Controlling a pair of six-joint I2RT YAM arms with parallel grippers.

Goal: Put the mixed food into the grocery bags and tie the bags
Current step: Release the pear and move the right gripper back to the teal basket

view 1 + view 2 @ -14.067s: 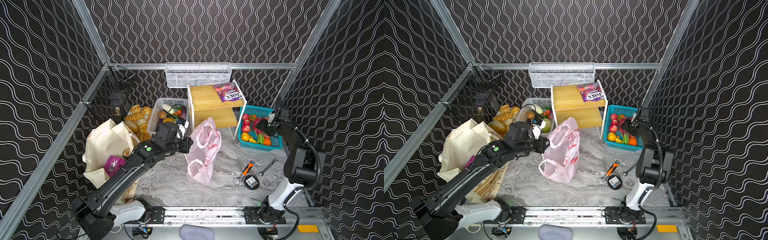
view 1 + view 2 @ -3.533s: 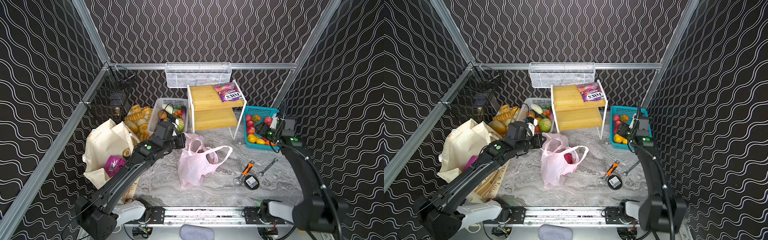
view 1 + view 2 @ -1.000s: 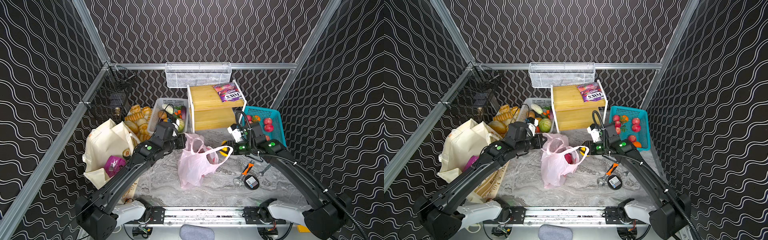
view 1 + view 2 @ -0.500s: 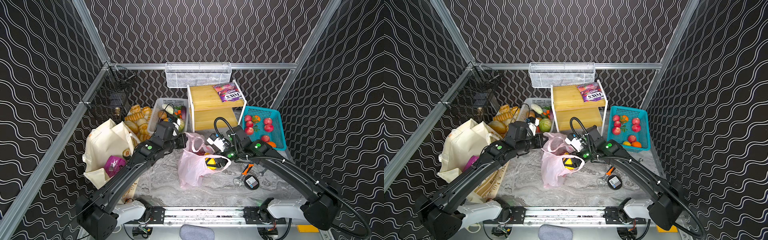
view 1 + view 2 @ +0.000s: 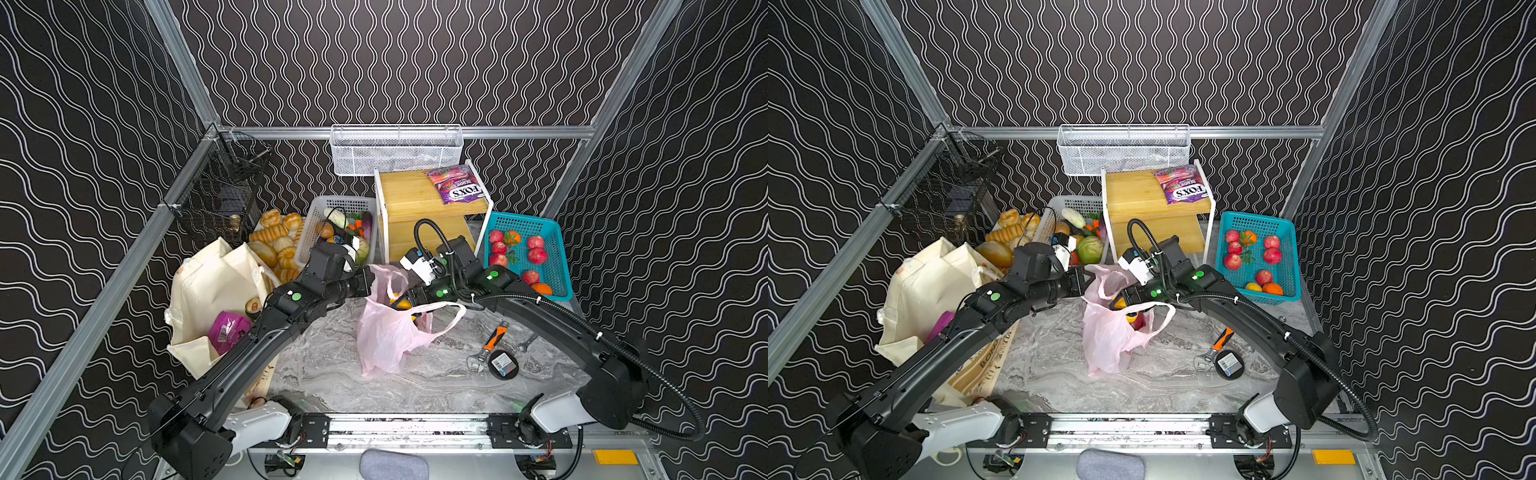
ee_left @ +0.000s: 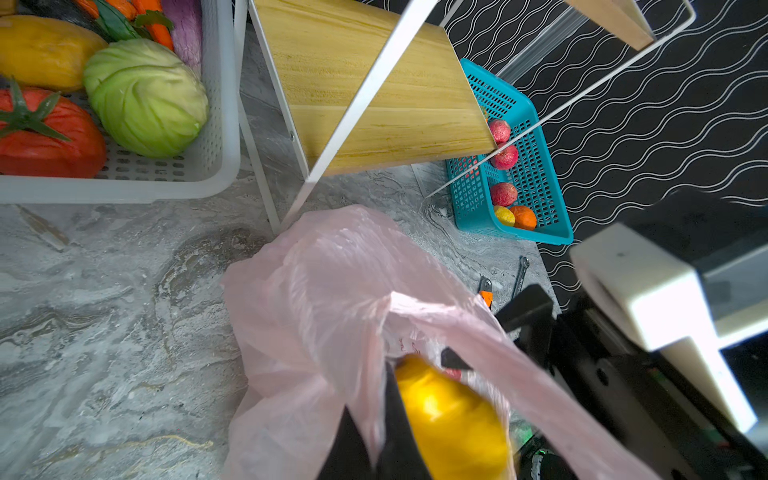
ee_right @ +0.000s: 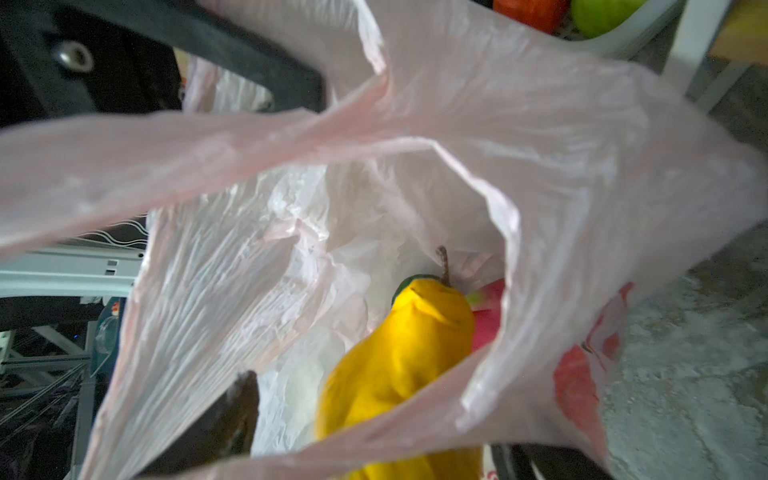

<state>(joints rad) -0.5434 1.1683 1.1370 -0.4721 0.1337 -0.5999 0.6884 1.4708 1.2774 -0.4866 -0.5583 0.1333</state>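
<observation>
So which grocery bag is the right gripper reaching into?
The pink plastic bag mid-table, right gripper at its mouth; the cream canvas tote sits far left.

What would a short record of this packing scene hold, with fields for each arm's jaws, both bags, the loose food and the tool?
left jaws: shut on a handle of the pink bag, holding it up
right jaws: open, at the pink bag's mouth
yellow fruit: inside the pink bag, blurred
cloth bag: at the left, magenta pouch inside
sweets packet: on top of the wooden shelf
blue basket: holds red and orange fruit
wrench: on the table, right of the pink bag
</observation>
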